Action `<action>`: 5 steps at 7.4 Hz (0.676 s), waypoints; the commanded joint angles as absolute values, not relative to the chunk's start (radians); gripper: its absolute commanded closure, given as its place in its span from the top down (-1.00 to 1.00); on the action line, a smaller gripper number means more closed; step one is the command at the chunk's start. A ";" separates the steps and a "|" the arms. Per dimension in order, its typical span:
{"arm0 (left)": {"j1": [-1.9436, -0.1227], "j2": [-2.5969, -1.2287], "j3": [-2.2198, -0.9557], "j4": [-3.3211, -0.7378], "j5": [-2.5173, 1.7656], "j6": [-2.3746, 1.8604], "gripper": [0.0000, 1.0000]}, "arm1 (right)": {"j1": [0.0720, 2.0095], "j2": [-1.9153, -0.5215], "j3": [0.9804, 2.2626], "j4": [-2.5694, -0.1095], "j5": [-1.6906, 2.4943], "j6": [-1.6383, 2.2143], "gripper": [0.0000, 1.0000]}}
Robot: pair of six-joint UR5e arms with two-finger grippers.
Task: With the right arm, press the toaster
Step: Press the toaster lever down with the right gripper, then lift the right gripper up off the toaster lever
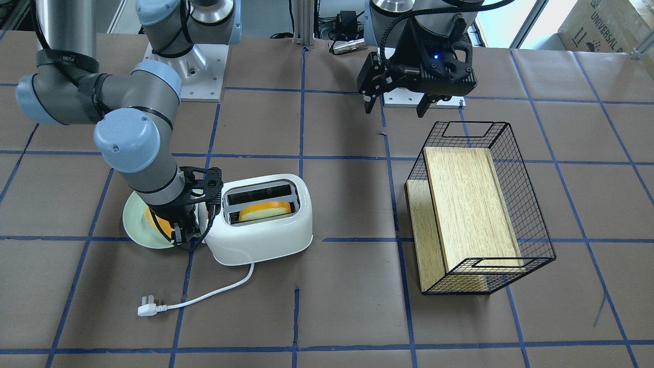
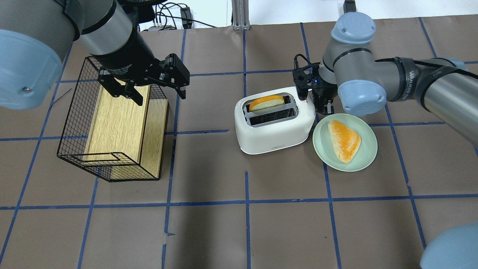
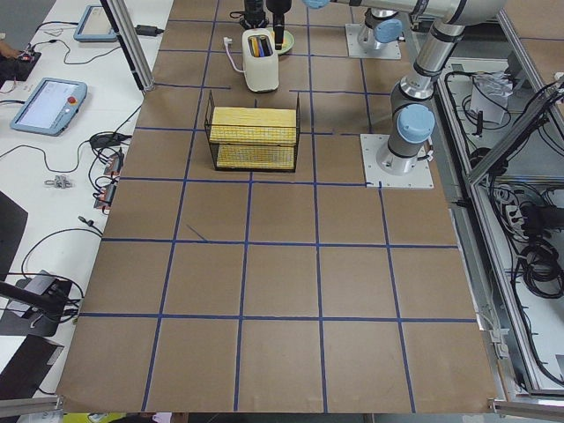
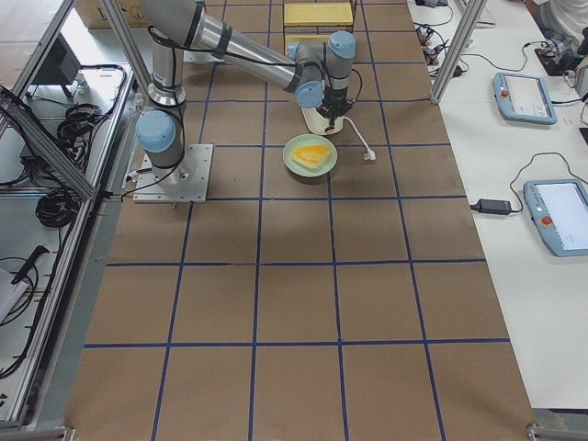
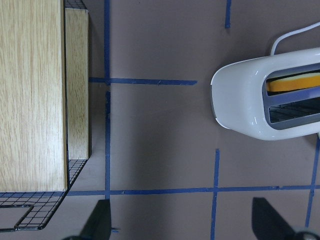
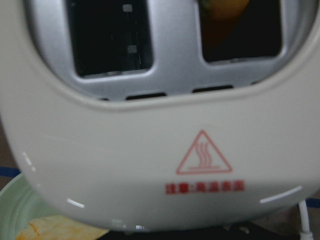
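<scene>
The white two-slot toaster [image 1: 265, 230] [image 2: 274, 129] stands mid-table with an orange-edged bread slice [image 2: 267, 102] in one slot; the other slot is empty. My right gripper [image 1: 186, 232] [image 2: 323, 106] points down at the toaster's end wall, between the toaster and the pale green plate [image 2: 369, 149]. Its fingers look closed together and hold nothing; the lever under them is hidden. The right wrist view is filled by the toaster's end [image 6: 160, 165] with its red triangle mark. My left gripper [image 2: 149, 89] [image 1: 396, 107] is open and empty above the bare table between the wire basket and the toaster.
A black wire basket [image 2: 74, 142] [image 1: 531, 225] lies on its side with a wooden block [image 2: 115, 123] inside. A second bread slice [image 2: 345, 140] lies on the plate. The toaster's white cord and plug [image 1: 148, 309] trail across the table, unplugged.
</scene>
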State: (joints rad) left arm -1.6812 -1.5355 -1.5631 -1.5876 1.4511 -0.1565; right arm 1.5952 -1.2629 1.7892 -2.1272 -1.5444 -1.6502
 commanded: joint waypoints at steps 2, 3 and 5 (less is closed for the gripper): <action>-1.681 -1.536 -1.563 -1.588 1.451 -0.156 1.00 | 1.603 -1.342 1.761 -2.080 -1.563 -1.559 -0.89; -1.681 -1.536 -1.563 -1.588 1.451 -0.156 1.00 | 1.603 -1.370 1.737 -2.030 -1.563 -1.542 -0.89; -1.681 -1.536 -1.563 -1.588 1.451 -0.156 1.00 | 1.603 -1.382 1.645 -1.877 -1.549 -1.391 -0.89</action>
